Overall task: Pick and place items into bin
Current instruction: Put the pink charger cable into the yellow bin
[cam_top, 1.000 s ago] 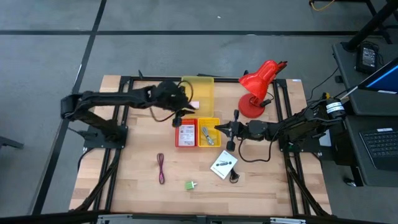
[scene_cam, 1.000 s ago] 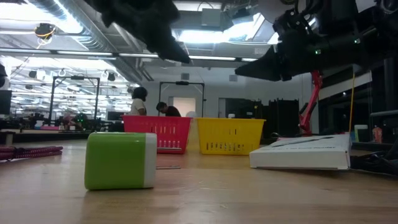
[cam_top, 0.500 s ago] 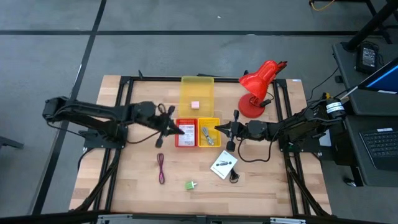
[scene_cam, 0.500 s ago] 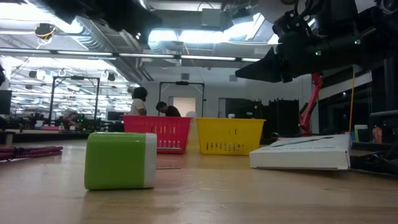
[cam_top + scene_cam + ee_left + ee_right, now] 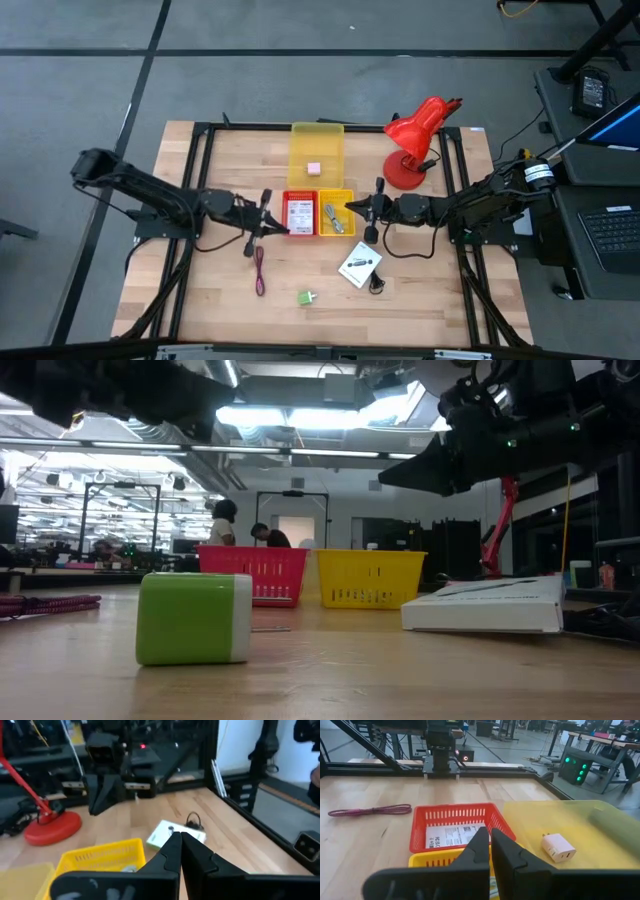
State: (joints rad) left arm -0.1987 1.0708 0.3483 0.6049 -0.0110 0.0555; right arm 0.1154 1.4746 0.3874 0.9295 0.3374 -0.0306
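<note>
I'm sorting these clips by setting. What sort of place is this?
Probably a robotics lab in a big open workshop: a wooden table inside a black frame, two arms working over small bins, more benches with equipment and two people beyond under ceiling lights.

floor (image 5: 80, 90): grey, dark seams | ceiling lights (image 5: 300, 415): bright strips | laptop (image 5: 612, 232): beside table

A robotics lab or workshop hall: the pale wooden bench top (image 5: 220, 300) sits in a black metal frame (image 5: 190, 180) on grey concrete floor. Beyond the bench, long ceiling strip lights (image 5: 300, 415), exposed ducting, equipment racks (image 5: 110, 510) and two people (image 5: 240, 525) by a doorway.
</note>
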